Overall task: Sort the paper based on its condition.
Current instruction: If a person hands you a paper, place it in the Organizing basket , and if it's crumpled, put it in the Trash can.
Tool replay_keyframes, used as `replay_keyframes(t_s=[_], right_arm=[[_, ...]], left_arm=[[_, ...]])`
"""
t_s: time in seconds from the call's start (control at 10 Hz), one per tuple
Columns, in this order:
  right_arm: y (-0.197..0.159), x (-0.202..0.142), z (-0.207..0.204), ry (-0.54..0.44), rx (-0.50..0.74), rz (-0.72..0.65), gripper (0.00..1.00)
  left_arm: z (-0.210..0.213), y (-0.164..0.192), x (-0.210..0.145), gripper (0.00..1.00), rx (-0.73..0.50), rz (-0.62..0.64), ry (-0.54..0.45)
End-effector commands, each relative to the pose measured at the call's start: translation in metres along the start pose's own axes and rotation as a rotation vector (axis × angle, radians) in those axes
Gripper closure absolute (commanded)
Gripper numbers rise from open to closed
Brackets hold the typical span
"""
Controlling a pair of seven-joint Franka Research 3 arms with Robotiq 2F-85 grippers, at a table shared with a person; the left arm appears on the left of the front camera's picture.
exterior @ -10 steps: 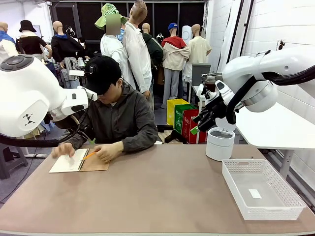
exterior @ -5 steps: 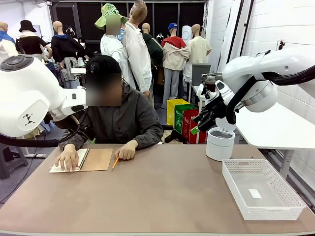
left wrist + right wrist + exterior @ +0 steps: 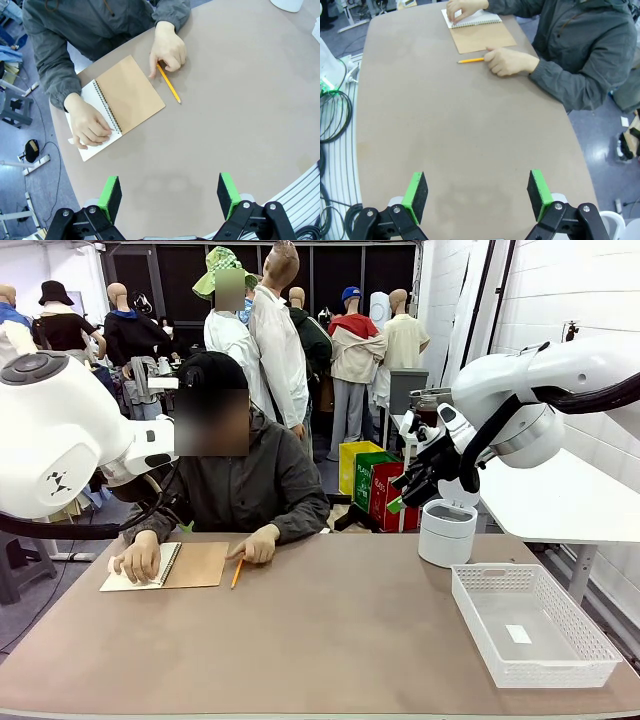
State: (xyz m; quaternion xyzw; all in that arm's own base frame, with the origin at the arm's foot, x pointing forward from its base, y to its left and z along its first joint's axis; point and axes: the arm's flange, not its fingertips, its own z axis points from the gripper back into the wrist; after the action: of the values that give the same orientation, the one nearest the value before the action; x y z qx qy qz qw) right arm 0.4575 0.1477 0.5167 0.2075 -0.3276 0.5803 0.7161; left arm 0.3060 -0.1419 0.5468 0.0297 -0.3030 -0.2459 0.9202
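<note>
Hovering above bare table (image 3: 225,100): left gripper (image 3: 169,196)

Robot lab or test room, not a home. Two white arms, left arm (image 3: 60,430) and right arm (image 3: 540,390), come in from both sides of one brown table (image 3: 330,640). The left gripper (image 3: 169,180) and right gripper (image 3: 476,175) hang above it. A person (image 3: 250,480) sits at the far edge. Loose cables (image 3: 332,115) lie on the floor off one table end. White brick wall (image 3: 570,290) with a second white table (image 3: 560,500) along it. Coloured crates (image 3: 385,495) stand behind, on blue-grey floor (image 3: 15,200).
</note>
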Motion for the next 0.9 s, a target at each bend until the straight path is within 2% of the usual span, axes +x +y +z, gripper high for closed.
replay_keyframes(t_s=[0.0,0.8], right_arm=[[0.0002,0.0007,0.0001,-0.008,0.005,-0.006,0.00],[0.0002,0.0007,0.0001,-0.008,0.005,-0.006,0.00]], left_arm=[[0.0004,0.0011,-0.0004,0.00,0.001,-0.012,0.003],[0.0004,0.0011,-0.0004,0.00,0.001,-0.012,0.003]])
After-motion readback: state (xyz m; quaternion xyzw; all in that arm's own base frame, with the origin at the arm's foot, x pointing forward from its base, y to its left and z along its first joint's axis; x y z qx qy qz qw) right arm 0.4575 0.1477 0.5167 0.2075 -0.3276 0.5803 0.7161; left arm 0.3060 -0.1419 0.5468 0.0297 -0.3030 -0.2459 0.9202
